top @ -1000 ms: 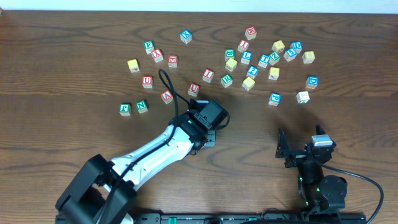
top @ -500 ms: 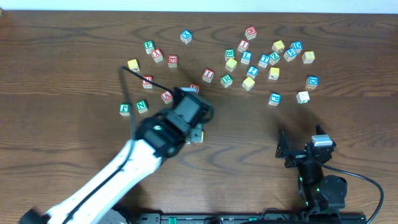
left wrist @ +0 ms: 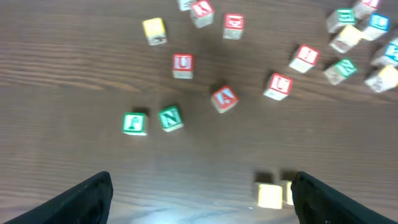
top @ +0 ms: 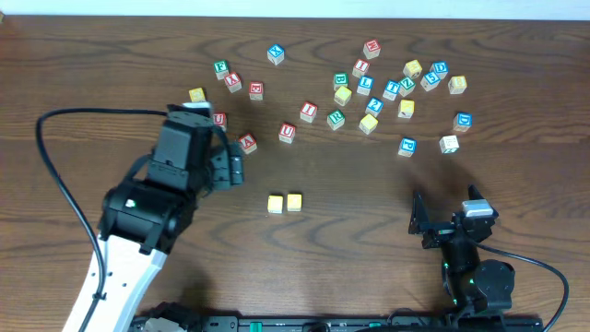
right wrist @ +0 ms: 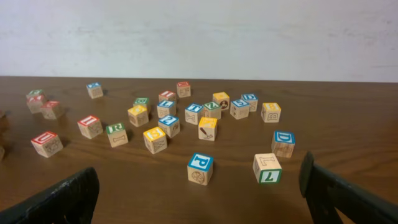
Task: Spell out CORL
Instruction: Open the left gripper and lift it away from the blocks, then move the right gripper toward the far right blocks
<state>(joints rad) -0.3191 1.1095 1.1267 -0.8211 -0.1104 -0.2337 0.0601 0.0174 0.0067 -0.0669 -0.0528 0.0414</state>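
Item: lettered wooden blocks on a brown bench (top: 387, 267).

1. Yellow pair (top: 275, 203): two yellow blocks side by side with a small gap between them, alone in the open middle of the bench. Their letters are too small to read.
2. Red U block (top: 288, 133): beyond the yellow pair, apart from it.
3. Red A block (top: 247, 143): beyond the yellow pair and to its left, near the U block.
4. Green F block (left wrist: 134, 122) and green N block (left wrist: 170, 118): just beside each other, well to the left of the yellow pair. The arm covers them from overhead.
5. Main scatter: many red, green, blue and yellow blocks, beyond the yellow pair and to its right. It includes a blue P block (right wrist: 200, 168).
6. Left hand (left wrist: 202, 186): above the bench to the left of the yellow pair, fingers spread wide, nothing between them.
7. Right hand (right wrist: 199, 186): well to the right of the yellow pair, well above the bench, fingers spread wide and holding nothing.
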